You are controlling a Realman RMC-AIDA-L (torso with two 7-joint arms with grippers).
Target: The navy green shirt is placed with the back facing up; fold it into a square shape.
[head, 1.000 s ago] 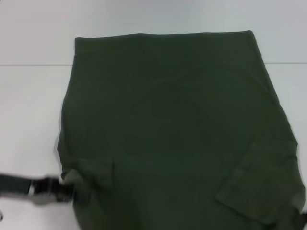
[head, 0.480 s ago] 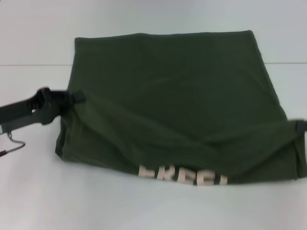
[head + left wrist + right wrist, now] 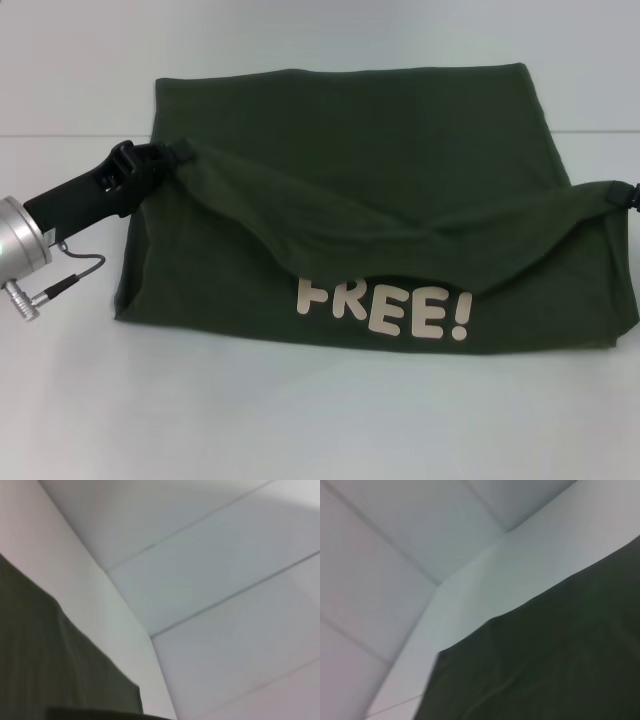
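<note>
Head view: the navy green shirt (image 3: 340, 150) lies across the middle of the white table (image 3: 300, 420), its far edge toward the table's back edge. Its near part is lifted and carried backward in a sagging band, baring pale lettering (image 3: 385, 312) that reads "FREE!" on the layer beneath. This looks like the lengthwise fold in mid-swing — the lifted edge has not been laid down, and flattening into a square is left. The left gripper (image 3: 160, 157) clamps one raised corner near the shirt's left edge, its arm stretching from the table's left side. The right gripper (image 3: 632, 193) pinches the other corner at the right.

Left wrist view: shirt cloth (image 3: 45, 655) against pale walls — no fingers show.

Right wrist view: dark cloth (image 3: 555, 665) fills the frame's lower part.
</note>
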